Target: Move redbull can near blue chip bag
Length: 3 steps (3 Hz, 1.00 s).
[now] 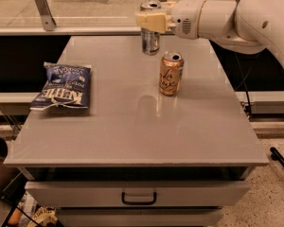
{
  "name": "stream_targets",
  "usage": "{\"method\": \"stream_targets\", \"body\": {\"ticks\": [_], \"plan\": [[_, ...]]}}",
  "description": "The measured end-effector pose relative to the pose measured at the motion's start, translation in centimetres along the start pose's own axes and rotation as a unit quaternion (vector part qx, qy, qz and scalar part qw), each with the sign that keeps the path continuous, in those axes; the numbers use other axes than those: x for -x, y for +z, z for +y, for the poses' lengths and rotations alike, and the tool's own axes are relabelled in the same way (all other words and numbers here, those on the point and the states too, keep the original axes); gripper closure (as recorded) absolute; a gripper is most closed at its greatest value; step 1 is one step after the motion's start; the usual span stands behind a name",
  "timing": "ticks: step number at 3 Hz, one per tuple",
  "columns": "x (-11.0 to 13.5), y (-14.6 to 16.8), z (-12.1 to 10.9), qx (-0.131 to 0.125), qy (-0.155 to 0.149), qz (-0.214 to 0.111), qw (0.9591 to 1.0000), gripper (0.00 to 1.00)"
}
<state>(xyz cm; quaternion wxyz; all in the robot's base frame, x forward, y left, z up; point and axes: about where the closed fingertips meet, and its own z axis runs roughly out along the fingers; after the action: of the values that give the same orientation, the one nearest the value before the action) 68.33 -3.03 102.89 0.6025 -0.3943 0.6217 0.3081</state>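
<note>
Grey bench top (132, 136), drawer (138, 193) below. Item: redbull can (150, 42), near the far edge at mid-width, clamped upright across its upper body by the gripper (149, 21) and apparently raised clear of the surface for carrying. Destination: blue chip bag (61, 85), flat by the left edge, well apart. Bystander: gold can (171, 74), standing near the held can. Arm (255, 18): reaches in level from the far right corner.

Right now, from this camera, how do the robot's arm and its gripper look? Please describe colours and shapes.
The arm is glossy white, built of thick rounded segments; its wrist bears a small patch of dark dots. No cables show on it. The gripper, over the far end of the table at the redbull can, is cream-yellow and blocky.
</note>
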Motion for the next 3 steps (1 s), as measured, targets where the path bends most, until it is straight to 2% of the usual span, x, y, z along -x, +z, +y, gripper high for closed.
{"method": "stream_targets", "body": {"ticks": [3], "plan": [[-1.1, 3.4, 7.7, 0.029, -0.025, 0.009, 0.9992, 1.00]]}}
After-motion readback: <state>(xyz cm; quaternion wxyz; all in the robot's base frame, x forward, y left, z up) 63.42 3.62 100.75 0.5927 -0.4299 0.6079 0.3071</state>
